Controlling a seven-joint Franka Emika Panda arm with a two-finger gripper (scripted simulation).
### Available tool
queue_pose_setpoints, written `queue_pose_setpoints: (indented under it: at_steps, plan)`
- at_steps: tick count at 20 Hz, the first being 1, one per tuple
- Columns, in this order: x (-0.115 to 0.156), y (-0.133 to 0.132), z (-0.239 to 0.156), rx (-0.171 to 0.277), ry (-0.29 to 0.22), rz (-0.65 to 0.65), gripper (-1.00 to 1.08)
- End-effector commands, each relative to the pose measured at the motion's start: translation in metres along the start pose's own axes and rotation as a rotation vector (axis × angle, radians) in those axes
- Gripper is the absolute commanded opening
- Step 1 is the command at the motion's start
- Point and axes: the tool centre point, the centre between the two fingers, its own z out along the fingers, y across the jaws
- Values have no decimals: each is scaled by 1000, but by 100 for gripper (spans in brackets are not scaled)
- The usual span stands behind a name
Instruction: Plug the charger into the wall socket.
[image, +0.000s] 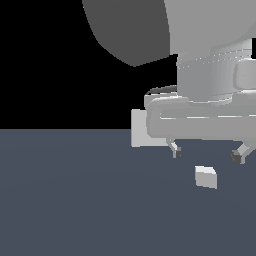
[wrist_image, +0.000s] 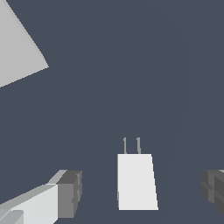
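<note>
The charger (image: 206, 177) is a small white-grey block lying on the dark floor. In the wrist view the charger (wrist_image: 136, 180) shows two thin prongs at one end. My gripper (image: 207, 154) hovers open just above it, one fingertip (image: 177, 153) on either side. The wrist view has the gripper (wrist_image: 142, 192) straddling the block without touching it, dark pads (wrist_image: 72, 193) well apart. The wall socket (image: 139, 128) is a pale upright panel behind the hand, largely covered by it. One corner of the wall socket (wrist_image: 17, 48) appears in the wrist view, with the prongs pointing roughly that way.
The arm's large grey body (image: 210, 55) fills the upper part of the exterior view's right. A dark blue-grey floor (image: 75, 200) spreads across the lower half.
</note>
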Motion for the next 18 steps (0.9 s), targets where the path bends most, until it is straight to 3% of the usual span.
queue_pose_setpoints:
  at_steps: [1,12,13,18]
  plan:
    - [-4,0,9,0,-1,1,100]
    - [-15,0,37,0,1,2,100]
    - [-15,0,37,0,1,2,-100]
    - [-15,0,37,0,1,2,-100]
